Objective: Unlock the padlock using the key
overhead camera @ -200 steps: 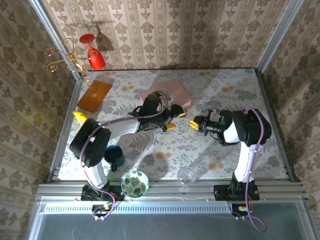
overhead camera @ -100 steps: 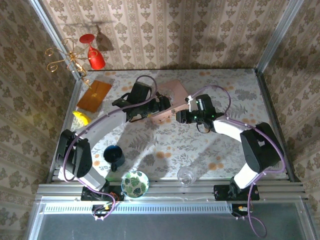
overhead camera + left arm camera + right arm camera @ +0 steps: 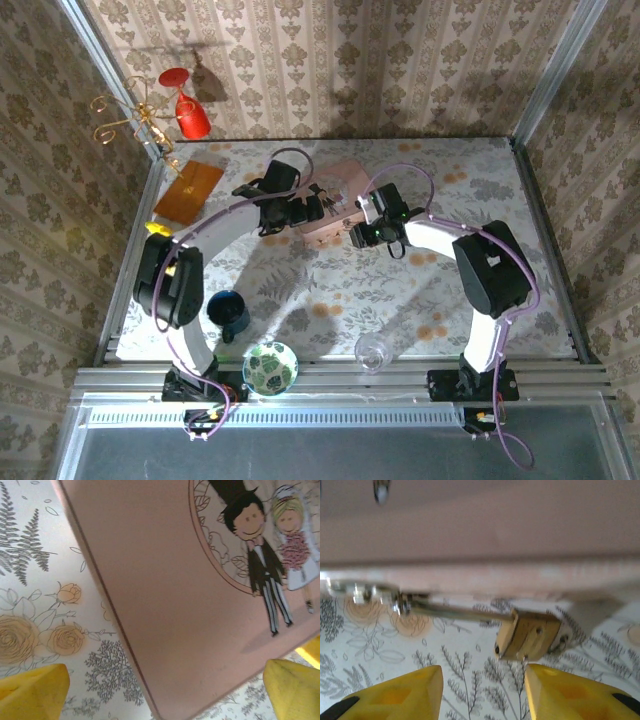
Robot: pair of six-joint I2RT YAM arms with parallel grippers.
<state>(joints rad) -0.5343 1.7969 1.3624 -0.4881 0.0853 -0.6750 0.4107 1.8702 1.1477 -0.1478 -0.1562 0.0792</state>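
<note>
Just beyond the right hand (image 3: 482,680), jaws apart, lies the padlock (image 3: 532,636).

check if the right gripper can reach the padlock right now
Probably yes: the padlock lies just ahead of the open right gripper, nothing between them, though the pink box sits close behind.

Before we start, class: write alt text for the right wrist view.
A small brass-coloured padlock sits just below the edge of the pink box, its metal shackle reaching left to the box's latch. Two yellow fingers stand apart beneath, gripping nothing.
</note>
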